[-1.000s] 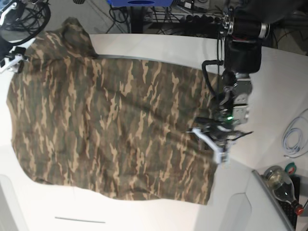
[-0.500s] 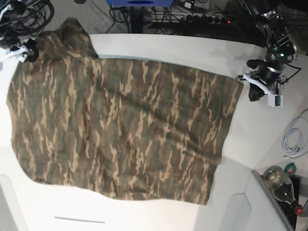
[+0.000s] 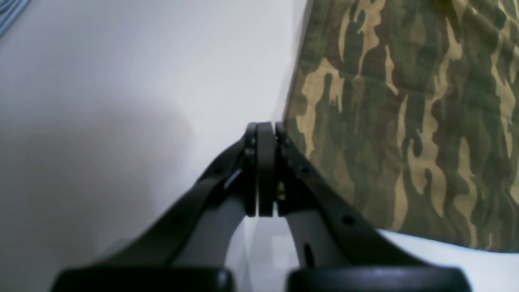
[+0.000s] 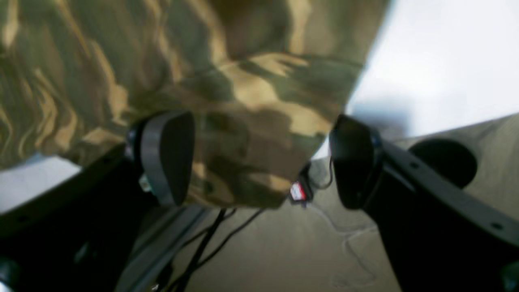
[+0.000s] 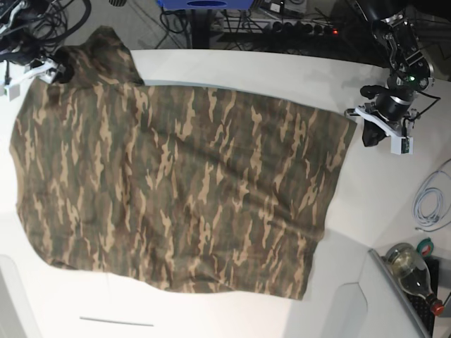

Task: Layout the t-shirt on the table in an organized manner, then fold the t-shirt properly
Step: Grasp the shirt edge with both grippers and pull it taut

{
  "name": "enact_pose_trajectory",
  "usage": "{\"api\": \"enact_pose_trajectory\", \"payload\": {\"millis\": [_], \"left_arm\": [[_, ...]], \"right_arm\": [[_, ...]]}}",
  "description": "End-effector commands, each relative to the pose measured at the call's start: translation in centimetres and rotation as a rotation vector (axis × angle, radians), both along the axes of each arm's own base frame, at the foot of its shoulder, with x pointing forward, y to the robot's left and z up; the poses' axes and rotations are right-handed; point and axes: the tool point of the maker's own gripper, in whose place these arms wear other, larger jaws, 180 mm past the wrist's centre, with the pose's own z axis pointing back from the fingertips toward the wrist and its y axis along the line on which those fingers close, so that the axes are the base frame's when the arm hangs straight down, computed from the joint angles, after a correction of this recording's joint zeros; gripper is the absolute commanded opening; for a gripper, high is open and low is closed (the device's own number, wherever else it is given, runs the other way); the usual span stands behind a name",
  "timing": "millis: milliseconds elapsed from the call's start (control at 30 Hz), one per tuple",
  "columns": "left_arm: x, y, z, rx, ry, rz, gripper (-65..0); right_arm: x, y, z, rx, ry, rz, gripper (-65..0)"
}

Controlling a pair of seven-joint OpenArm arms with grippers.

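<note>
T-shirt [image 5: 176, 190] flat, long axis across worktop [image 5: 282, 70]. Left gripper [image 3: 265, 134] fingers pressed together, empty, just beside its edge. Right gripper [image 4: 259, 158] fingers wide, straddling a corner.

No text can be read on anything.

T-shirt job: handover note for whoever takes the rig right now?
Left pincer: shut, empty, over bare table just off the shirt's edge.
Right pincer: open, straddling a corner of the t-shirt at the table's edge, not clamped.
Shirt lies spread mostly flat across the table, a few wrinkles, one sleeve bunched at the far corner.
Done: layout, roughly. Left: smooth the sleeve, then all folds.
</note>
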Motion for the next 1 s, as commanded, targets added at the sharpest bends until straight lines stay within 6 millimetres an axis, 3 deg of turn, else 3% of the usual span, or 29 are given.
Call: {"api": "enact_pose_trajectory", "payload": {"millis": [0,100,167,300,433,500,600,700,967], "left_arm": [[0.8,0.4,1.3,0.011,-0.047,-0.008,-65.0],[0.5,0.4,1.1,0.011,-0.040,-0.008,-65.0],[-0.1,0.4,0.7,0.011,-0.026,-0.008,-65.0],[-1.8,0.4,-0.1,0.013,0.010,-0.011,-65.0],[-4.1,0.2,-1.0,-0.004,0.049,-0.004,-65.0],[-5.4,0.2,-0.9,-0.070,0.031,0.030,-61.4],[-6.9,0.4,-0.3,-0.172,-0.009,0.080,-34.4],[-7.3,0.3,0.1,-0.227,-0.036,0.111,-18.3],[-4.4,-0.5,-1.0,-0.311,-0.070,0.115,-16.3]], "right_arm": [[0.0,0.4,0.0,0.006,0.007,0.023,-16.2],[0.3,1.4,0.1,0.043,-0.026,0.035,-16.7],[0.5,1.3,0.3,0.047,-0.039,0.032,-21.2],[0.4,1.3,0.3,0.045,-0.034,0.032,-39.0],[0.2,1.2,0.2,0.045,-0.026,0.036,-65.0],[0.3,1.2,0.2,0.044,-0.026,0.038,-63.9],[0.3,1.2,0.2,0.044,-0.026,0.038,-64.8],[0.3,1.2,0.2,0.044,-0.026,0.038,-65.0],[0.3,1.2,0.3,0.043,-0.026,0.040,-65.0]]}}
